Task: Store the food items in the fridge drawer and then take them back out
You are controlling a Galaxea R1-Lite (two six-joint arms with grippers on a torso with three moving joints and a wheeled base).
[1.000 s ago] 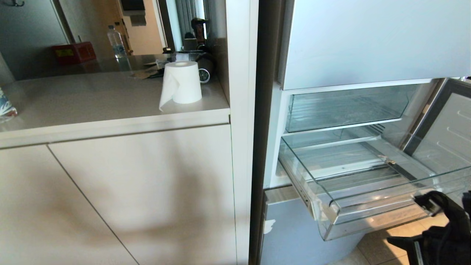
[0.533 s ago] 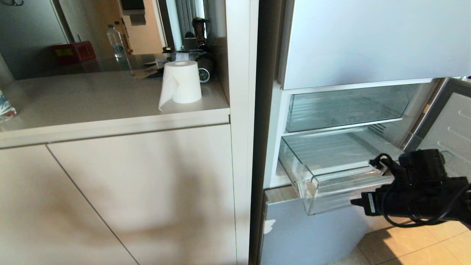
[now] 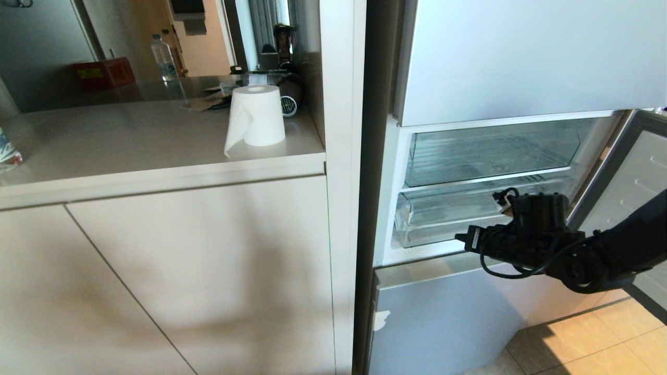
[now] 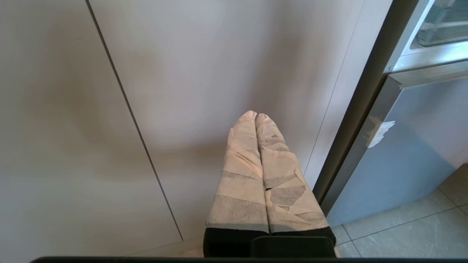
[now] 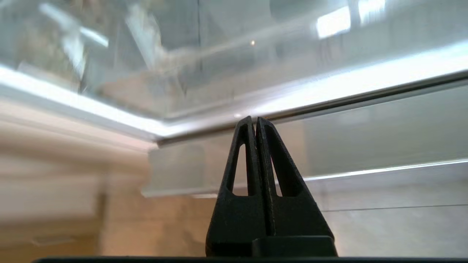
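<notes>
Pale cabinet doors [image 3: 198, 271] fill the left under a counter [image 3: 130, 140] carrying a paper roll [image 3: 256, 122]. Low before those doors hangs the left gripper [image 4: 256, 116], taped fingers pressed together, empty. Rightward, the fridge drawer [image 3: 443, 216] sits pushed in, no food visible inside. Against its front lip is the right gripper [image 5: 255, 120], fingers closed, holding nothing.

From the head view I can't see my right tool [image 3: 461, 238] tips clearly; the wrist body covers part of the fridge drawer [image 3: 437, 216] front. The right wrist view is smeared, so the drawer's contents are unreadable. The open fridge door [image 3: 633, 179] runs off the right edge.
</notes>
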